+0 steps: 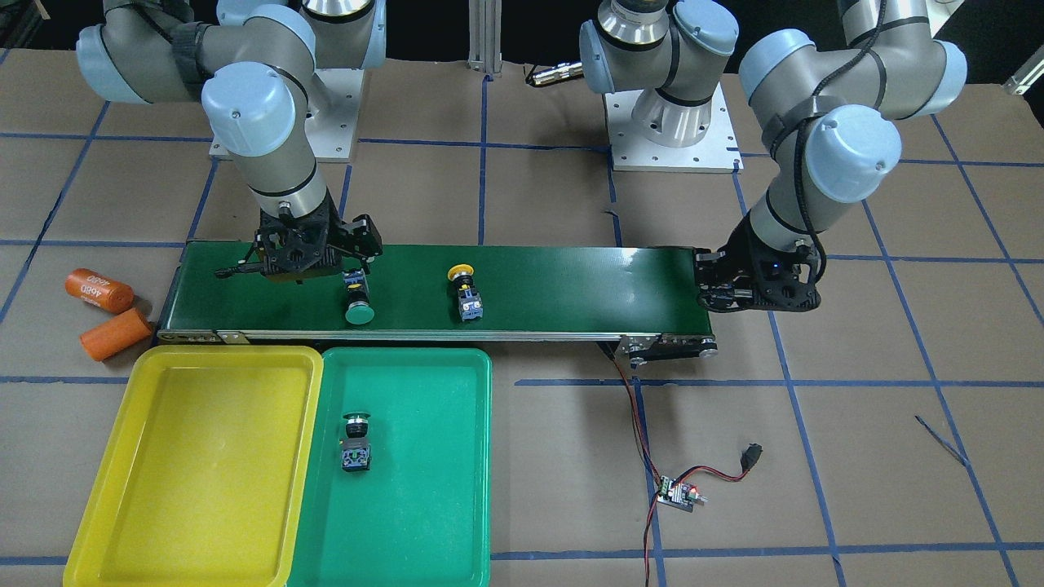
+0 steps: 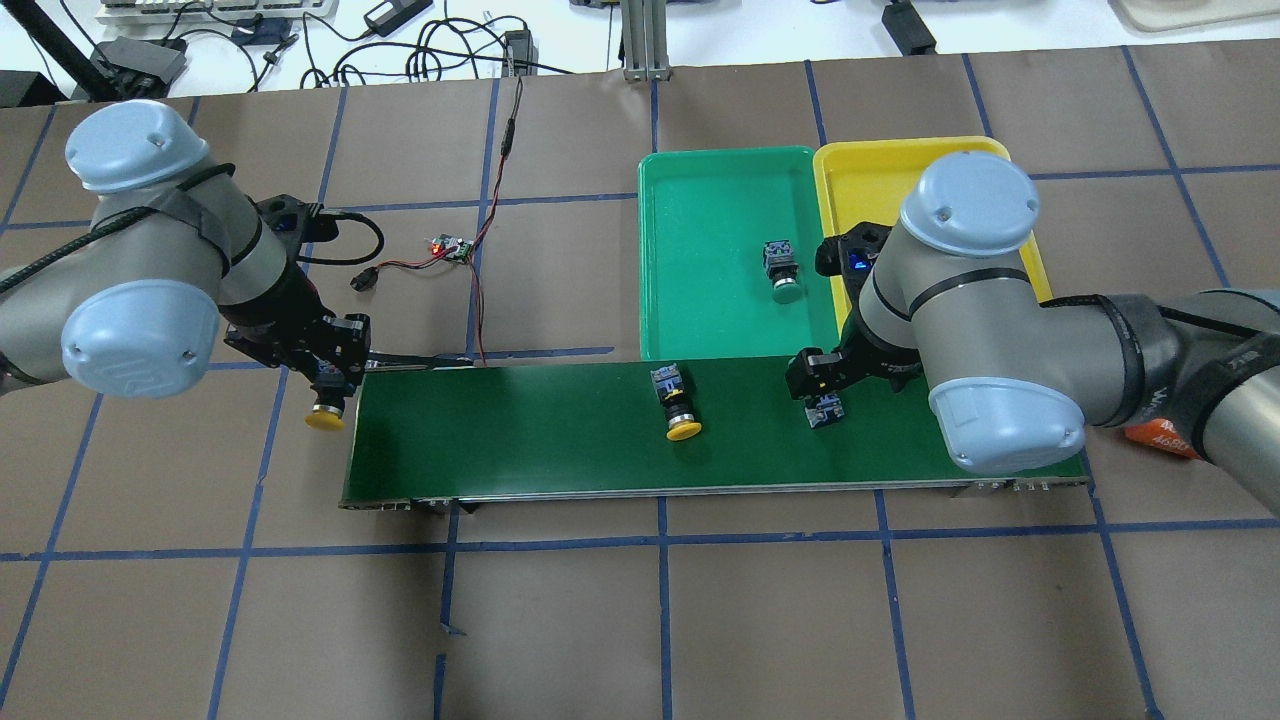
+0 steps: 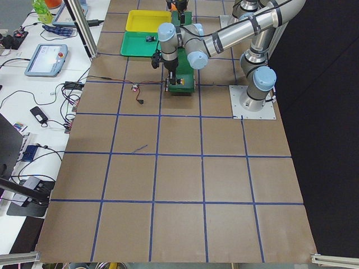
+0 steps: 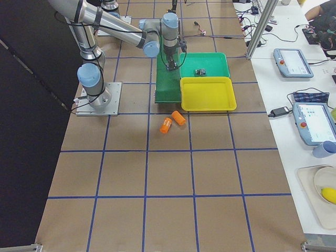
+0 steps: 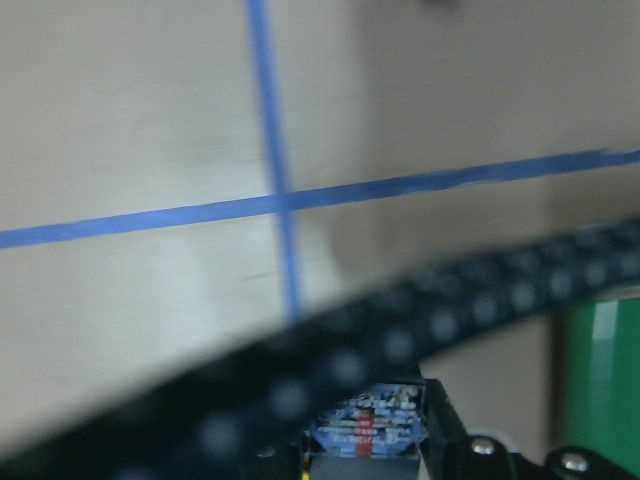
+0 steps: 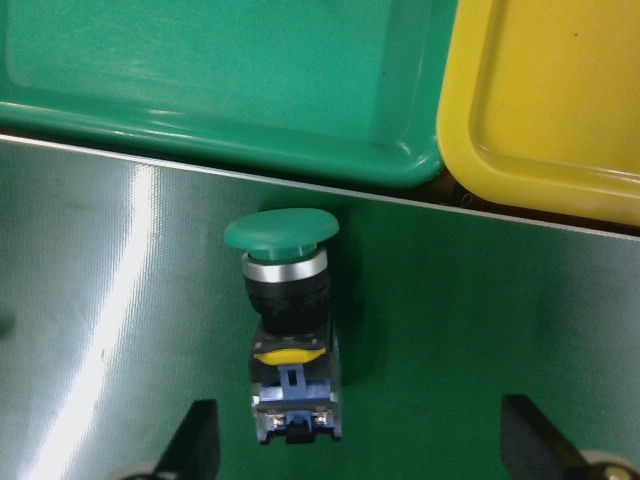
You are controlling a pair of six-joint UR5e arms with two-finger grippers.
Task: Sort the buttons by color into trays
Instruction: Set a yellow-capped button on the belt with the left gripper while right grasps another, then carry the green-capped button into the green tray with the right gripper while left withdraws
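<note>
A green button (image 6: 285, 300) lies on its side on the dark-green belt, between the spread fingers of my open right gripper (image 6: 360, 445), which hovers just above it. Further along the belt lies a yellow button (image 1: 465, 292). Another green button (image 1: 356, 444) rests in the green tray (image 1: 432, 505); the yellow tray (image 1: 196, 489) beside it holds nothing. My left gripper (image 2: 328, 385) hangs just off the belt's far end, shut on a second yellow button (image 2: 324, 418), whose blue body (image 5: 370, 432) shows in the left wrist view.
The conveyor belt (image 1: 571, 285) runs between the two arms, with the trays against its edge. Two orange cylinders (image 1: 102, 293) lie on the table beside the yellow tray. A small controller board (image 1: 677, 493) with red and black wires sits near the belt's far end.
</note>
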